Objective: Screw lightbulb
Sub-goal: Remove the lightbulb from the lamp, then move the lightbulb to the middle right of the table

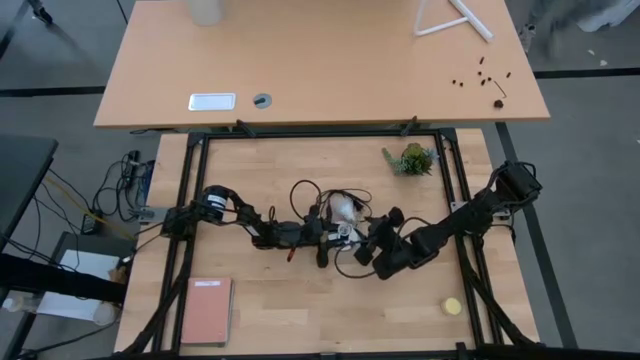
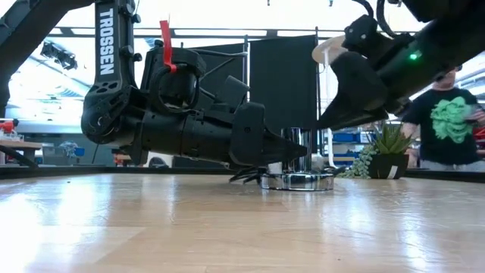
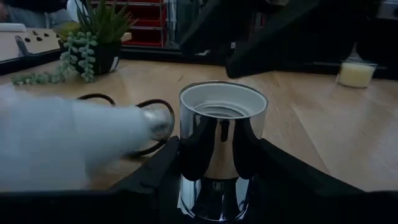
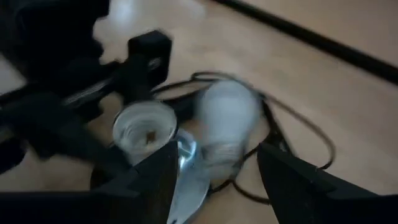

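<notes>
Left gripper (image 1: 322, 240) low at table centre, fingers closed around the socket (image 3: 222, 134), which stands upright with its open mouth up. That arm's job looks like steadying only.

Right gripper (image 4: 214, 171) just beside the socket on the far side from the left one, fingers part open, the bulb between them.

Bulb (image 4: 225, 121) is held off the table, touching or nearly touching the socket, between the socket and the table's back edge. Long axis roughly flat: in the left wrist view the grey screw end (image 3: 157, 122) points sideways at the socket wall, not down into the mouth. Right gripper already holds it.

Judgement: the bulb must be tipped upright, screw end down, before threading.

Cord (image 1: 345, 192) loops around the bulb; snag risk. Plant (image 1: 412, 159) well apart at the back right; open wood toward the front.
</notes>
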{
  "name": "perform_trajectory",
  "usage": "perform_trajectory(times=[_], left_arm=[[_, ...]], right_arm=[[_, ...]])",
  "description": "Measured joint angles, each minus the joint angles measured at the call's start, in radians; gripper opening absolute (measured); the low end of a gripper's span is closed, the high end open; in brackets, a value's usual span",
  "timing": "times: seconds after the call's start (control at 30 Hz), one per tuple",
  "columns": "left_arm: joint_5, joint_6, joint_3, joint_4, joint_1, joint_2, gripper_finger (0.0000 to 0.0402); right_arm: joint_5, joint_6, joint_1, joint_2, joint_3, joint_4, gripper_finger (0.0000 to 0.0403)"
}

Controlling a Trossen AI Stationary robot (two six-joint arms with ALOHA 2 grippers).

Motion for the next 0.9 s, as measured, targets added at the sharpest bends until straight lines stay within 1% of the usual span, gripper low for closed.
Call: perform_trajectory(times=[0.13, 0.27, 0.37, 0.43, 0.47, 0.53, 0.57, 0.6, 0.67, 0.77, 0.87, 0.9], left_arm=[[0.000, 0.007, 0.000, 0.000, 0.000, 0.000, 0.0183], [-0.001, -0.013, 0.000, -0.009, 0.000, 0.000, 0.0184], [-0.001, -0.015, 0.000, -0.009, 0.000, 0.000, 0.0191], [0.005, -0.012, 0.000, -0.002, 0.000, 0.000, 0.0200], [0.023, -0.013, 0.000, -0.001, 0.000, 0.000, 0.0207], [0.090, -0.002, 0.000, -0.011, -0.003, 0.004, 0.0222], [0.111, 0.002, -0.002, -0.010, -0.005, 0.006, 0.0230], [0.151, 0.010, -0.001, -0.022, -0.004, 0.002, 0.0236], [0.191, 0.044, -0.001, -0.026, -0.003, 0.003, 0.0245], [0.190, 0.080, 0.000, -0.052, -0.003, 0.000, 0.0246], [0.188, 0.087, 0.000, -0.059, -0.003, 0.000, 0.0243], [0.188, 0.088, 0.000, -0.057, -0.003, 0.000, 0.0243]], right_arm=[[-0.008, 0.035, 0.005, 0.001, 0.000, -0.003, 0.0229], [-0.010, 0.150, -0.004, -0.027, -0.001, -0.054, 0.0229], [-0.024, 0.127, -0.050, -0.035, 0.000, -0.070, 0.0229], [-0.096, 0.101, -0.104, -0.032, 0.000, -0.071, 0.0232], [-0.164, 0.087, -0.138, -0.027, 0.000, -0.076, 0.0234], [-0.290, 0.077, -0.212, -0.018, -0.001, -0.095, 0.0240], [-0.337, 0.070, -0.243, -0.018, -0.001, -0.093, 0.0243], [-0.369, 0.065, -0.270, -0.018, -0.001, -0.085, 0.0246], [-0.430, 0.061, -0.308, -0.020, -0.001, -0.053, 0.0253], [-0.553, 0.054, -0.350, -0.030, 0.004, 0.005, 0.0261], [-0.689, 0.083, -0.380, -0.032, 0.034, -0.038, 0.0263], [-0.708, 0.090, -0.384, -0.032, 0.047, -0.055, 0.0263]])
